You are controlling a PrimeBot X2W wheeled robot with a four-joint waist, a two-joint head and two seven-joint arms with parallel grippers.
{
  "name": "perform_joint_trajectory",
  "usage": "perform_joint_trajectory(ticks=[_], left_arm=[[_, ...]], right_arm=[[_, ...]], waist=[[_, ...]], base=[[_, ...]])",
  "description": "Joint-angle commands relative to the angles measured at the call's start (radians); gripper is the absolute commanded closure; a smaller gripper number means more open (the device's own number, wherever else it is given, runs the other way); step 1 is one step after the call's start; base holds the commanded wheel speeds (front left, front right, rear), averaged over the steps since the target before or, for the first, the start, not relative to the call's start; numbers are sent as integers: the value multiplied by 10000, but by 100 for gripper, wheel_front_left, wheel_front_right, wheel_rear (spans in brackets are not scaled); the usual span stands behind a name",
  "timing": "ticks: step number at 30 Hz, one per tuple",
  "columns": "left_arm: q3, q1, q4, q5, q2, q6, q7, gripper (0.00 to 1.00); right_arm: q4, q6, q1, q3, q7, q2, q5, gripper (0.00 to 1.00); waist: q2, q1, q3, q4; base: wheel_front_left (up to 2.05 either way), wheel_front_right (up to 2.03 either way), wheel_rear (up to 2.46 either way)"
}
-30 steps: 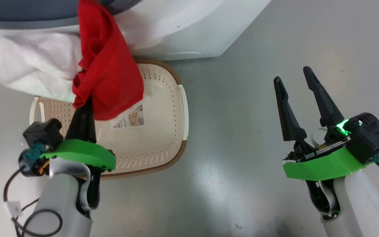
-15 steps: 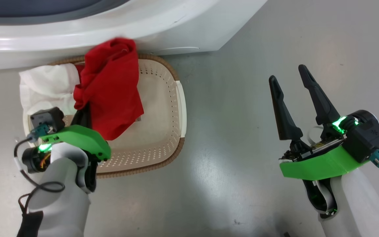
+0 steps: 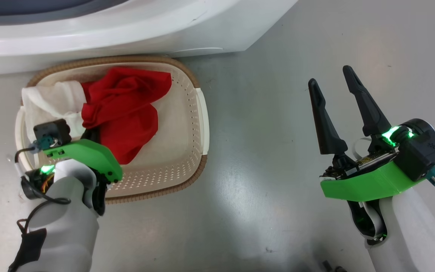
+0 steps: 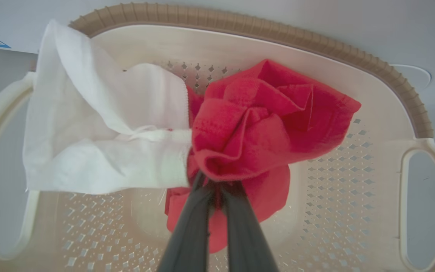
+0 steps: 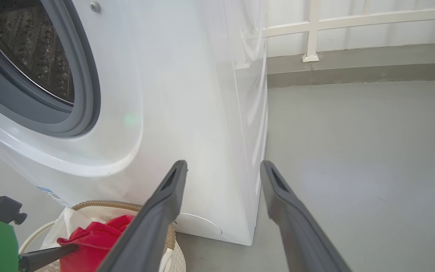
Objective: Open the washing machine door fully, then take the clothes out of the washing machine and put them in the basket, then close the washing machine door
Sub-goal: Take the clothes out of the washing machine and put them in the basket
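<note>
Eyes on the laundry: the red garment [image 3: 123, 113] is down inside the basket [image 3: 187, 158], bunched near the middle. The white garment [image 3: 51, 102] is joined to it and draped over the basket's rim at 9 o'clock in the head view.

The left tool [image 4: 213, 187] has its two dark fingers pinched tight on a fold of the red cloth. In the left wrist view the bundle sits dead ahead at 12 o'clock, right on the tips. Its long axis runs across the fingers from 9 to 3, white half at 9, red half at 3.

So that's the relation that counts. The cloth is already over the basket floor and the left arm is the one on it, so I'd say letting go is all that's needed. Watch that white end, though; hanging over the rim, it could slide outward.

The left forearm comes up from 7 o'clock in the head view, wrist tipped down into the basket. The right tool [image 3: 329, 74] is at 3 o'clock, fingers spread wide with nothing between them. It hangs over bare floor [image 3: 270, 132], well apart from the basket and pointing toward 12.

The washing machine [image 3: 127, 34] stands at 12 o'clock, just beyond the basket. The right wrist view shows its gasket [image 5: 85, 94] and a slice of bare steel drum [image 5: 32, 49].
</note>
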Motion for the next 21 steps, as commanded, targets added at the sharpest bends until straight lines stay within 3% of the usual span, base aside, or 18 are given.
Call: perform_joint_trajectory(ticks=[1,7,12,13,14,21], left_arm=[[122,145,21,-11,356,-11,-118,100],[177,125,195,-211,327,-143,-28,97],[149,68,253,-284,293,-132,-29,48],[141,51,261,-295,292,-140,-29,18],[104,28,272,-288,297,-127,-39,0],[-1,76,282,-228,306,-67,-157,0]], right_arm=[[-219,62,142,235,-61,34,112,0],[-199,62,137,195,-61,34,78,0],[-164,62,151,197,-61,34,67,0],[-159,62,152,199,-61,34,67,0],[-142,62,161,190,-61,34,64,0],[-70,62,209,154,-61,34,-88,0]], waist=[[-1,0,9,-12],[-1,0,24,-26],[-1,0,3,7],[-1,0,-4,13],[-1,0,-36,32],[-1,0,-250,83]], base=[[0,0,0],[0,0,0],[0,0,0],[0,0,0],[0,0,0],[0,0,0]])
